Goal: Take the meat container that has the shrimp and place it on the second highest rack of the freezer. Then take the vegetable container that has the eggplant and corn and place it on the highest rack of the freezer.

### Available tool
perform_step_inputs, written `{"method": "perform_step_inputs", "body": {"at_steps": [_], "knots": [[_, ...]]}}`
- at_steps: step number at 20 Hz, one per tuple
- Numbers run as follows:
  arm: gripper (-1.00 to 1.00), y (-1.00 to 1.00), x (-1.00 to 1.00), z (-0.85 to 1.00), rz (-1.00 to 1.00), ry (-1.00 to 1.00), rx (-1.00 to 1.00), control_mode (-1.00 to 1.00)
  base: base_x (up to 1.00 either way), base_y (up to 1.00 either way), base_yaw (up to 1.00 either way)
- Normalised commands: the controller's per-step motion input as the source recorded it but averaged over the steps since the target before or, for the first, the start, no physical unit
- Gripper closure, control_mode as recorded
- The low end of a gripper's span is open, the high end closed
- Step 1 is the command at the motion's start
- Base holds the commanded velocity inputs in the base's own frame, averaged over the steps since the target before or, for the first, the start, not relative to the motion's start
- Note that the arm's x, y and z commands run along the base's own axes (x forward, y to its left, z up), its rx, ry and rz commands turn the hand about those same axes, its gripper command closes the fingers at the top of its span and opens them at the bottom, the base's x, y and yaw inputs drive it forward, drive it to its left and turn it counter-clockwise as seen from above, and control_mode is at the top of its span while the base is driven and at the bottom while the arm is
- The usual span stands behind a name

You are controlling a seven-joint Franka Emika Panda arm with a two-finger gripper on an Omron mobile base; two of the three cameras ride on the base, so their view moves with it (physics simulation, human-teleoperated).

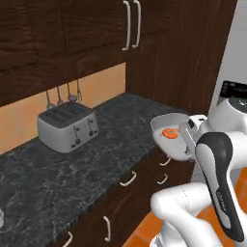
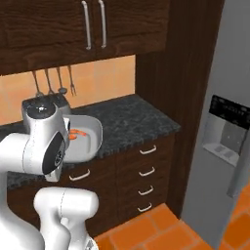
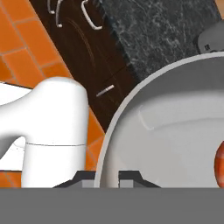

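The meat container (image 1: 166,126) is a pale grey bowl with an orange shrimp (image 1: 170,133) inside. It hangs in the air just off the counter's front edge, tilted. My gripper (image 3: 107,177) is shut on the container's rim (image 3: 114,127), one finger on each side of the wall. The right base view shows the same container (image 2: 90,139) and its shrimp (image 2: 75,135) beside my arm. The freezer (image 2: 229,88) is the grey unit at the right, door closed, so its racks are hidden. The vegetable container is out of view.
A dark stone counter (image 1: 96,159) runs along the wall with a silver toaster (image 1: 67,126) on it. Wooden drawers (image 2: 144,171) sit below and wall cabinets (image 1: 72,29) above. A tall wooden panel (image 2: 185,73) stands between counter and freezer. The floor (image 2: 146,232) is orange tile.
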Motion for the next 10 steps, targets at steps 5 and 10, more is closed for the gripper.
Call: {"method": "perform_step_inputs", "body": {"at_steps": [5, 10], "knots": [[1.00, 0.00, 0.00, 0.00, 0.00, 0.00, 0.00, 1.00, -0.15, -0.11, -0.65], [1.00, 0.00, 0.00, 0.00, 0.00, 0.00, 0.00, 1.00, 0.00, -0.39, -0.57]]}}
